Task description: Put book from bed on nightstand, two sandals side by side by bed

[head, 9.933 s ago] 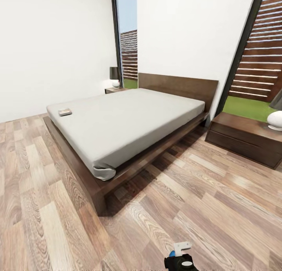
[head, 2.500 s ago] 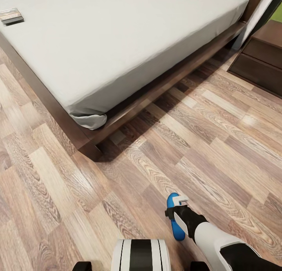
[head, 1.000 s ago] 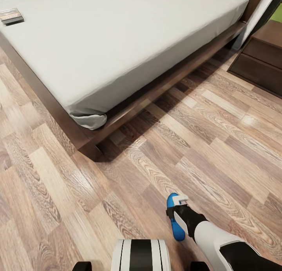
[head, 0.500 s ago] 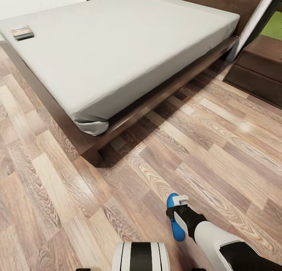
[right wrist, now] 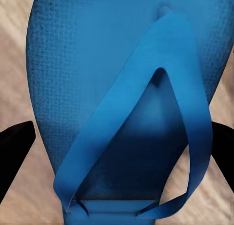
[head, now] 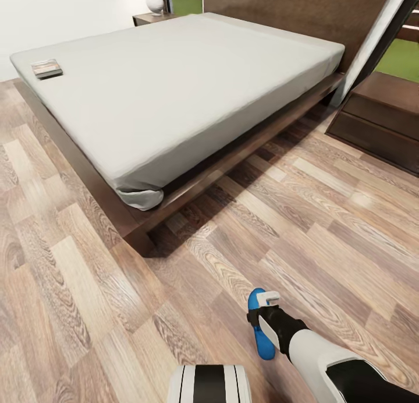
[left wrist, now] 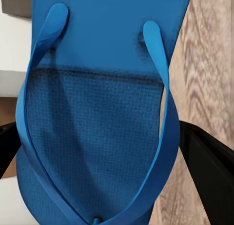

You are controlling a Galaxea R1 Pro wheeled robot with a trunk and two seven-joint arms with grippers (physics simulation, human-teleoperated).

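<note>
In the head view, the right hand (head: pixel 269 315) is seen at the lower middle of the frame, closed on a blue sandal (head: pixel 258 321) held just above the wood-plank floor (head: pixel 70 310). In the right wrist view, that sandal (right wrist: pixel 122 112) is seen close up between the two dark fingers (right wrist: pixel 14 152), its strap facing the camera. In the left wrist view, a second blue sandal (left wrist: pixel 97 117) is gripped between the dark fingers (left wrist: pixel 207 161) of the left hand (left wrist: pixel 102 156), with plank floor seen at the right edge.

Further out in the head view, the bed (head: pixel 174 94) is spread across the upper half, its light-grey mattress set on a dark wooden frame, one corner pointing toward the camera. The book (head: pixel 46 69) lies flat on the mattress at the upper left, near the edge. A dark nightstand (head: pixel 384 117) stands on the floor at the upper right, just beside the bed. A second nightstand (head: pixel 150 18) carrying a white lamp (head: pixel 155 0) is seen at the top, beyond the bed. White wall (head: pixel 64 10) fills the upper left corner.
</note>
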